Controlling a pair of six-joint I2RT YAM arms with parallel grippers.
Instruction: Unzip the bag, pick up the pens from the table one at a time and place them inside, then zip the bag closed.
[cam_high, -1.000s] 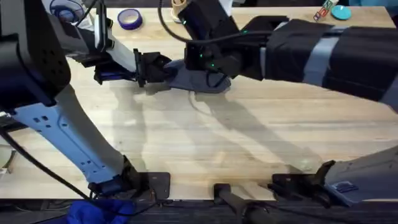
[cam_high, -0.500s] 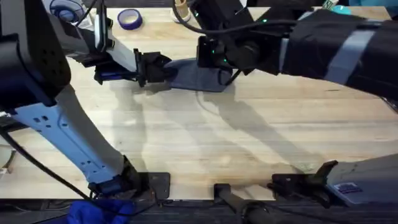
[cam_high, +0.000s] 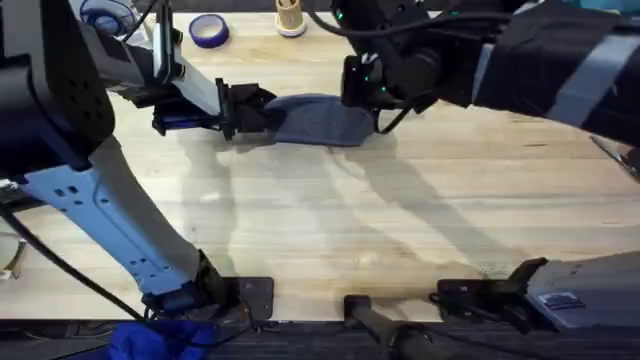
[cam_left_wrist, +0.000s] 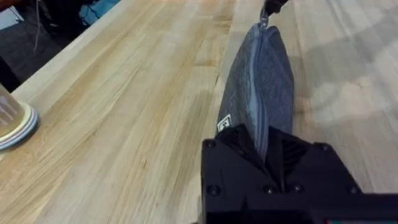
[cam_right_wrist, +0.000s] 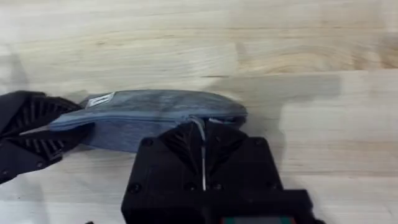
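Observation:
The blue-grey bag (cam_high: 318, 118) is held above the table (cam_high: 400, 220) at the back, stretched between both grippers. My left gripper (cam_high: 257, 112) is shut on its left end, and the left wrist view shows the fingers (cam_left_wrist: 233, 146) clamped over the fabric of the bag (cam_left_wrist: 261, 87). My right gripper (cam_high: 366, 104) is shut on the zip pull at the right end; the right wrist view has the metal pull (cam_right_wrist: 200, 134) pinched between the fingers above the bag (cam_right_wrist: 149, 112). The zip (cam_left_wrist: 257, 99) looks closed along its length. The pens are out of view.
A blue tape roll (cam_high: 208, 30) and a pale cup (cam_high: 289, 17) stand behind the bag at the table's far edge. Another roll (cam_high: 100, 17) sits at the far left. Open tabletop lies in front of the bag.
My right gripper has travelled rightwards along the bag's top to its right end, taking the zip pull with it. The left gripper has stayed clamped on the left end.

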